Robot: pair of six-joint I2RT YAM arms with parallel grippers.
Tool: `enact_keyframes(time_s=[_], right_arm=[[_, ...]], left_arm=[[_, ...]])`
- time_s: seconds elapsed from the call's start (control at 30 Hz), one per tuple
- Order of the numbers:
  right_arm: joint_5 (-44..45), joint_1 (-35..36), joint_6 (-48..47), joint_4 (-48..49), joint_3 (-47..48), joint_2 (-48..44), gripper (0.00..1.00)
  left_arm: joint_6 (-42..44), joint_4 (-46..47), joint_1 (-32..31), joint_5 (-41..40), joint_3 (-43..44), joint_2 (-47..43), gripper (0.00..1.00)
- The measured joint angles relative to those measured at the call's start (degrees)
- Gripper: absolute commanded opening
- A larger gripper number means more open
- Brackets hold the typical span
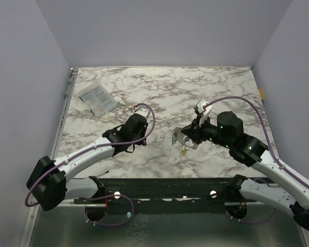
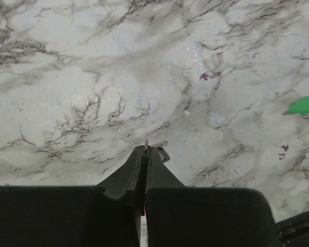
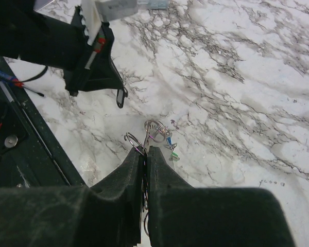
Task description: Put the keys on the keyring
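My right gripper [image 3: 146, 150] is shut on the wire keyring [image 3: 155, 127], whose loops stick out past the fingertips. Small keys with a blue head [image 3: 169, 140] and a green head [image 3: 174, 156] hang on it. In the top view the keyring [image 1: 178, 136] is held well above the table, with a yellowish key [image 1: 184, 151] below it. My left gripper [image 2: 146, 148] is shut on a small metal key [image 2: 160, 144], whose thin edge pokes out at the tips. It hovers over the marble, left of the keyring [image 1: 143, 142]. A green key head [image 2: 304, 104] shows at the right edge.
A clear plastic compartment box lies at the back left of the marble table [image 1: 159, 87]. The dark base rail [image 1: 165, 188] runs along the near edge. Grey walls enclose the table on three sides.
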Motion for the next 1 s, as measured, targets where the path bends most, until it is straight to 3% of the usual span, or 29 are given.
enact_keyframes(time_s=[0.3,1.0], right_arm=[[-0.33,0.0,-1.11,0.13,4.55,4.02,0.01],[-2.69,2.49,-2.08,3.13,6.29,10.95,0.01]], left_arm=[[6.8,-3.1,-0.96,8.7,3.93,-11.96,0.0],[17.2,-0.44,-1.25,34.49,5.33,-26.71,0.0]])
